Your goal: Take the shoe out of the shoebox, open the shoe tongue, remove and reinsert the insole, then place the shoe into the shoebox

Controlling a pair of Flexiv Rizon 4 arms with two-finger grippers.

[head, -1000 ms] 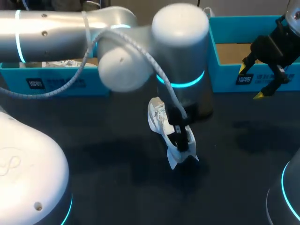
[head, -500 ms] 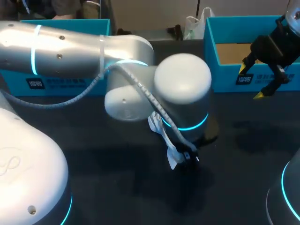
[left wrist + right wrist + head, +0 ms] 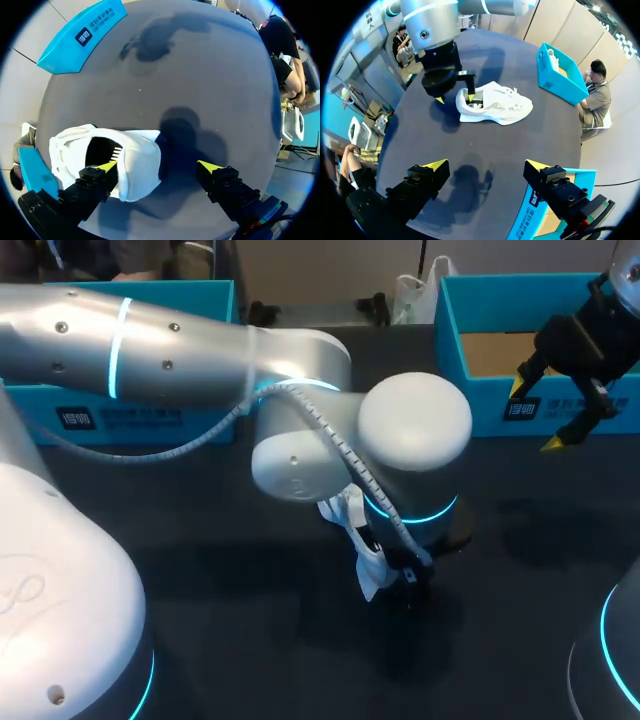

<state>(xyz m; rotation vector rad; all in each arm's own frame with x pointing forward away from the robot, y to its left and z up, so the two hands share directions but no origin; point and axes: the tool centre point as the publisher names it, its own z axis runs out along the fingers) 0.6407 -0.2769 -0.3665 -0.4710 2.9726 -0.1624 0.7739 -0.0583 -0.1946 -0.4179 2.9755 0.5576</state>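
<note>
Reaching in from the left to the middle of the table (image 3: 200,580) with the left arm (image 3: 180,330), wrist turned down over a white shoe (image 3: 366,575). Hiding most of that shoe from the head camera beneath the arm's last joint, with only a white strip showing along its left side. Seen from the right wrist, lying on its sole on the dark tabletop with laces up, out of both boxes and well apart from them, toe end toward the right. Spreading the left gripper (image 3: 159,166) wide across the heel end: one yellow fingertip (image 3: 107,166) over the dark mouth of the shoe, the other out over bare table just beyond the heel, with the heel wall standing between the two. Possibly brushing the collar with the inner tip, though hard to say from here; not pinching the shoe from two sides. Hovering at the far right with the right gripper (image 3: 535,415), above the near wall of a blue shoebox (image 3: 480,405) showing bare brown cardboard inside. Holding nothing there, fingers wide apart over open table in the right wrist view. Sitting at the far left, partly behind the left arm, a second blue box (image 3: 130,418) with something white in it.
</note>
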